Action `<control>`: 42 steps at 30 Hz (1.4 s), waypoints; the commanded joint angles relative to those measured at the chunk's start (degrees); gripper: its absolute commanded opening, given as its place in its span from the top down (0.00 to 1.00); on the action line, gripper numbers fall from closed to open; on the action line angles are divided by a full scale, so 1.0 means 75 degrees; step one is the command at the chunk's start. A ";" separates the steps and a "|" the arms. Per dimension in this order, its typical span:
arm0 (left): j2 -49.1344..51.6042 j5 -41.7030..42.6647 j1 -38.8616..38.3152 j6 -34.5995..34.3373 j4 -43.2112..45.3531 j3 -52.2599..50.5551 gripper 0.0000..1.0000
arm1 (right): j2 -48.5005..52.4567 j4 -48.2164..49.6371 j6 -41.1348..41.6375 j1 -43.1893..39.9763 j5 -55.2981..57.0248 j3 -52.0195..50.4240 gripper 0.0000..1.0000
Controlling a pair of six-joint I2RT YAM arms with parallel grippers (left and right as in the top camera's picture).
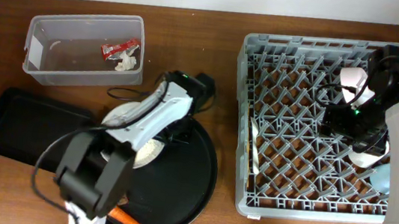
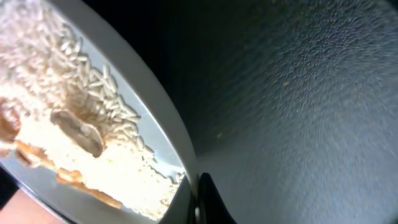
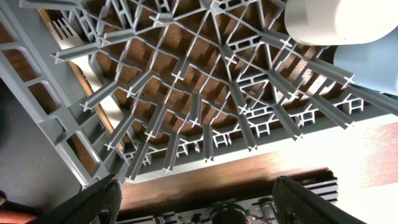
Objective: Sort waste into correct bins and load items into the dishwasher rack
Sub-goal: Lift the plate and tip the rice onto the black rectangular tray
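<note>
A white plate (image 2: pixel 93 93) with rice and food scraps is held above the round black tray (image 2: pixel 298 93). My left gripper (image 2: pixel 199 202) is shut on the plate's rim, its two dark fingers pinching the edge. From overhead, the left gripper (image 1: pixel 169 133) sits at the right side of the plate (image 1: pixel 120 115), partly hidden under the arm. My right gripper (image 3: pixel 202 199) hangs open above the grey dishwasher rack (image 3: pixel 186 81), holding nothing. In the overhead view the right gripper (image 1: pixel 355 124) is over the right half of the rack (image 1: pixel 250 95).
A clear bin (image 1: pixel 38 71) at the back left holds a red wrapper (image 1: pixel 120 47) and crumpled paper (image 1: pixel 127 61). A black rectangular tray (image 1: pixel 24 130) lies left. A carrot piece (image 1: pixel 127 221) rests on the round tray. The rack holds a fork (image 1: pixel 254 144), a white cup (image 1: pixel 353 77) and a bowl (image 1: pixel 364 157).
</note>
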 commanded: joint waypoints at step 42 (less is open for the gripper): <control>-0.1964 0.8597 0.9646 0.5339 0.0137 0.0154 1.00 | 0.0012 0.0032 -0.0067 -0.0026 -0.0067 -0.0041 0.19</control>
